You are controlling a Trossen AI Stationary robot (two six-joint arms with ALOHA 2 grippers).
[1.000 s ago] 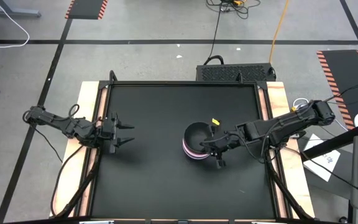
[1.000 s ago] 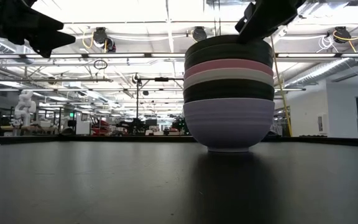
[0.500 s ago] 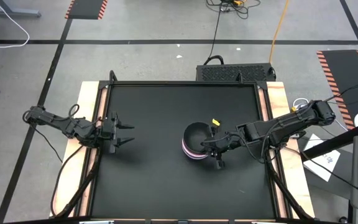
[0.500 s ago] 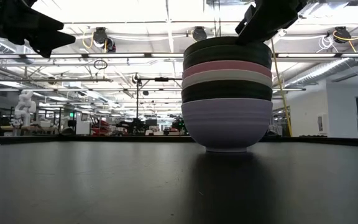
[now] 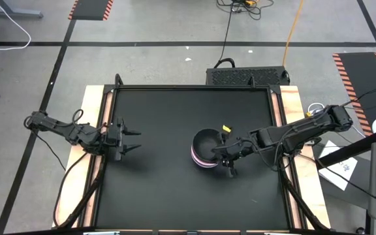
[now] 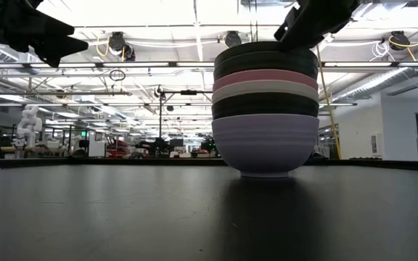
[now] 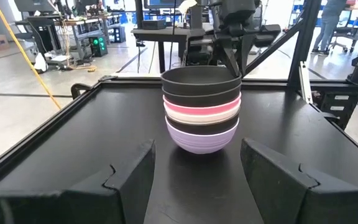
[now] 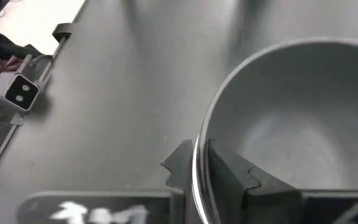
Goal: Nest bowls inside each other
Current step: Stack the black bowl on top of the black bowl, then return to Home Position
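We see all six bowls [image 6: 265,109] nested in one stack. Our right tool [image 8: 199,169] straddles the top black bowl's [image 7: 201,79] rim, grip loosening; next, lift clear. Left tool [image 5: 128,138] waits open, well apart from the stack.

Bowls [image 5: 205,149] all nested in one stack, sitting on the table [image 5: 162,117] right of centre. Right gripper [image 5: 222,154] at the stack's right side, jaws straddling the top bowl's rim, one inside, one outside. Left gripper [image 5: 133,140] near the table's left edge, well apart from the stack, pointing toward it.
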